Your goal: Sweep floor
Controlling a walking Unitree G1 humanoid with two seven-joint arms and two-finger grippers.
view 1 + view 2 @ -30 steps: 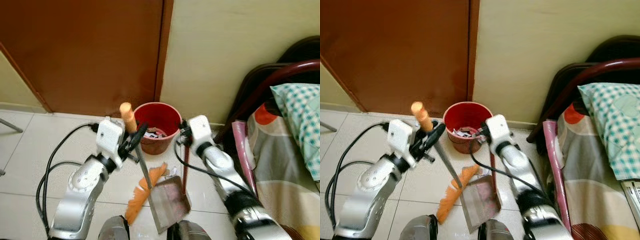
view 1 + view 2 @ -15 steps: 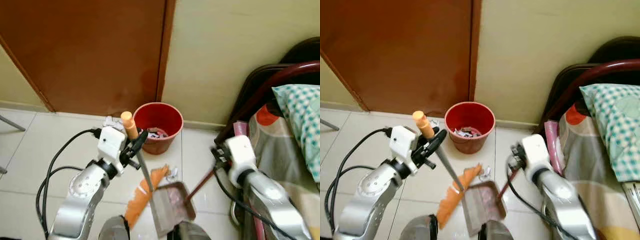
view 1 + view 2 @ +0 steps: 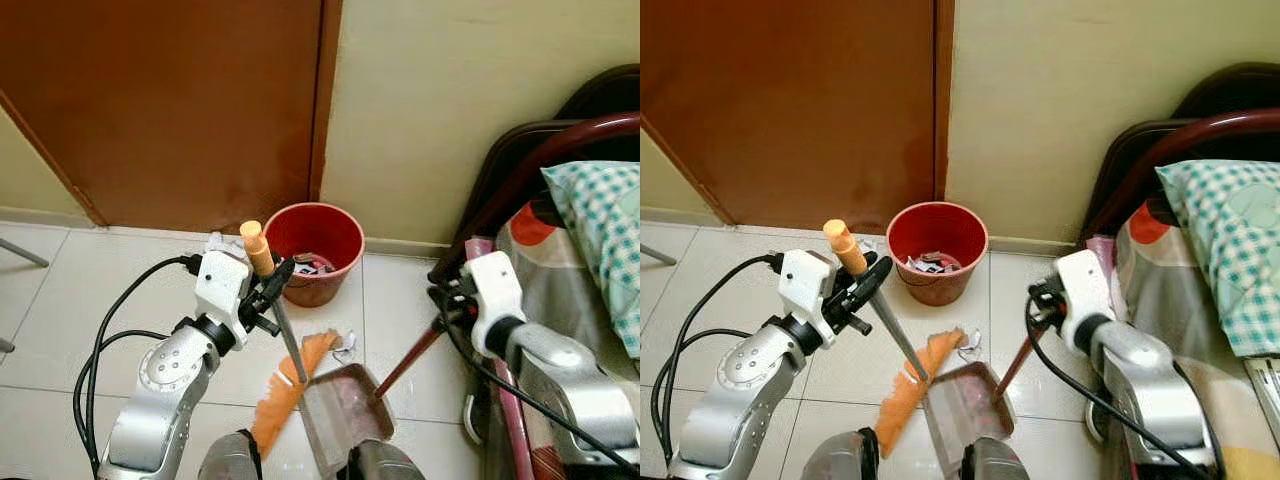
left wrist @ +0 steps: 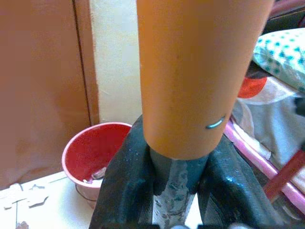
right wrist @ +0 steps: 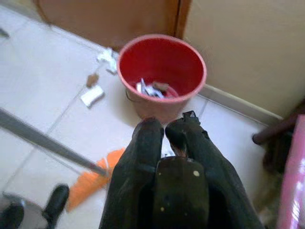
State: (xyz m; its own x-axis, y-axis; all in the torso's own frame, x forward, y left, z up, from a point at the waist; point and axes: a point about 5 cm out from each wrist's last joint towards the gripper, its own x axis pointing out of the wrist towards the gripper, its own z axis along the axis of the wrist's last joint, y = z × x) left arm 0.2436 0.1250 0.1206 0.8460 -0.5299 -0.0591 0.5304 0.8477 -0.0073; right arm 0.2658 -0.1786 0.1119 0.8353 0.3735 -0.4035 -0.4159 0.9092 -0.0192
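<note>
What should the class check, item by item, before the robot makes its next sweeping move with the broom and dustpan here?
1. Left gripper clamps the broom handle below its orange cap: ok.
2. Right gripper holds the dustpan handle: ok.
3. Dustpan tray rests flat on the floor: cannot tell.
4. Broom bristles sit beside the dustpan mouth: ok.
5. All scraps gathered: not ok, paper scraps lie on the tiles by the red bucket.
6. Bucket upright and open to take the load: ok.

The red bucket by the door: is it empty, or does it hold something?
Not empty. The red bucket stands upright, with scraps of litter lying on its bottom.
</note>
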